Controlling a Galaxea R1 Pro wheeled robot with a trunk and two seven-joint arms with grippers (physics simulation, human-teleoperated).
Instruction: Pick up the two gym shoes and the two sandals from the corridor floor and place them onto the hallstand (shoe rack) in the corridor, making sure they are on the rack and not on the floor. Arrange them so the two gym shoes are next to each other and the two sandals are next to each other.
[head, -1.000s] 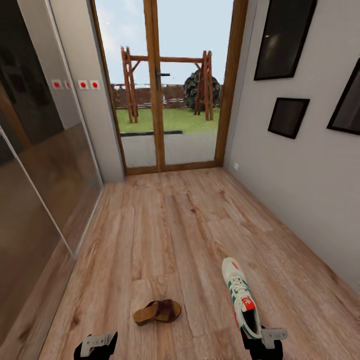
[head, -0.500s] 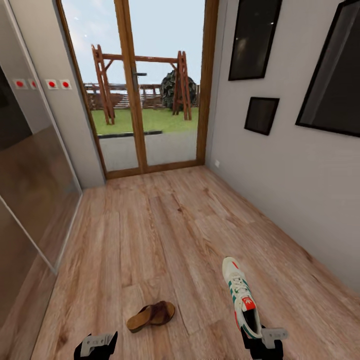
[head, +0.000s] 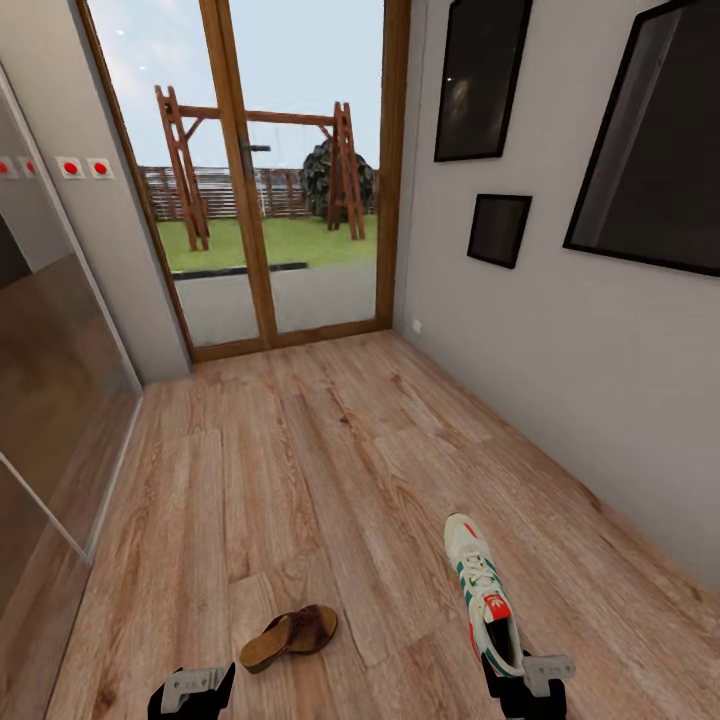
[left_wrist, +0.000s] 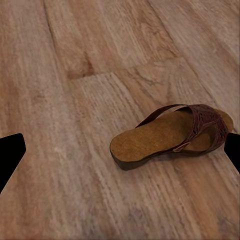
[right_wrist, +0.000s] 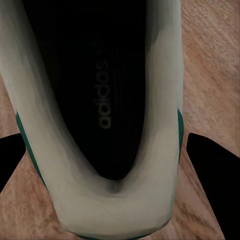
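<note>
- Swung rightward since earlier: camera view, sandal (head: 288, 637) unmoved on corridor floor (head: 300, 470).
- Gym shoe (head: 483, 594) lengthwise, toe toward glass door (head: 270, 190), clamped at heel by right gripper (head: 527, 678).
- Left gripper (head: 192, 688) spread wide, holding nothing.

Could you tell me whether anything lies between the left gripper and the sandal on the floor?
Nothing visible does. In the left wrist view the sandal lies alone on bare wood floor, framed between the left gripper fingertips. The gym shoe is off to the right, at the right gripper.
</note>
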